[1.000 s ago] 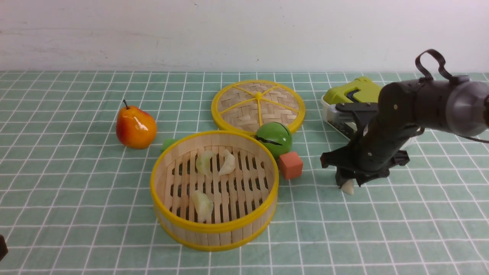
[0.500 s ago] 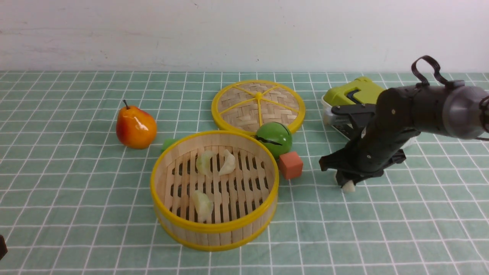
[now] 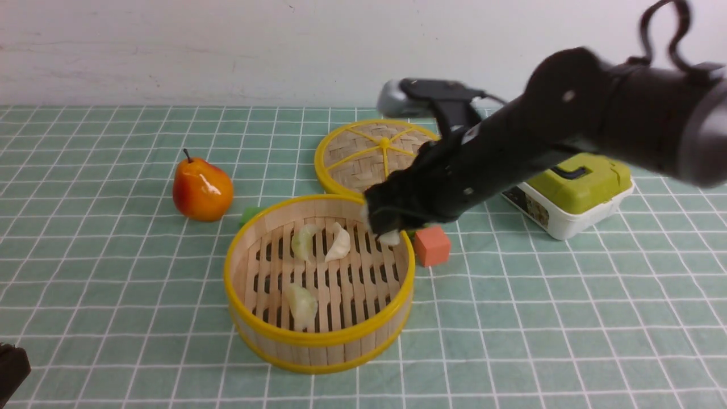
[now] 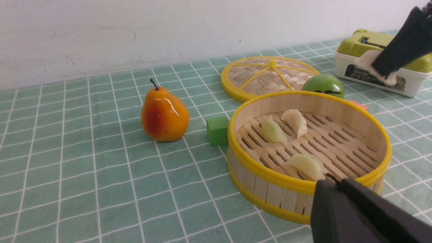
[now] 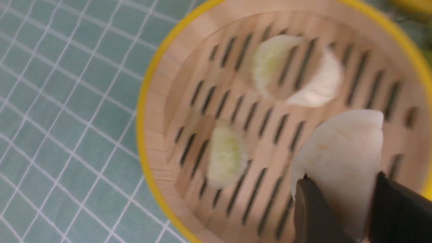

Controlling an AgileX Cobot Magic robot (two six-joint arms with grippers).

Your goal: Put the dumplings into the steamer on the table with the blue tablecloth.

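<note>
- Only the right wrist view shows the grip up close. The right gripper (image 5: 341, 184) has its two dark fingers (image 5: 310, 216) drawn in to a narrow gap and clamped on a pale cream, crescent-shaped toy dumpling (image 5: 341, 148), which sticks out past the tips.
- That blurred view also looks down into the round bamboo steamer with yellow rims (image 5: 152, 111). It places the held dumpling over the slatted floor, inside the rim.
- The left wrist view sees the right gripper (image 4: 383, 69) from the side. The dumpling there is raised above the rim, clear of the basket.
- The front view shows the black right arm (image 3: 511, 153) reaching across from the right to the steamer's far right edge.
- Three more dumplings lie on the slats. A greenish dumpling (image 3: 305, 240) sits just beside a cream dumpling (image 3: 339, 242) at the far side, and a yellowish dumpling (image 3: 301, 305) lies nearer the front.
- The left gripper (image 4: 354, 216) shows only as a dark shape at the frame edge, and it is almost fully closed.
- A glossy green ball (image 4: 323, 87) shows between the steamer and the flat woven lid with yellow spokes (image 3: 363, 153) in the left wrist view. In the front view the arm covers it.
- An orange-red cube (image 3: 431, 245) sits just beside the steamer's right wall, and a small green cube (image 3: 248, 215) just beside its far left wall.
- An orange-red pear (image 3: 201, 190) stands near the green cube, and a lime-and-white box (image 3: 573, 193) is off to the right.
- Everything but the held dumpling rests on the teal-green tablecloth with thin white grid lines (image 3: 113, 284).
</note>
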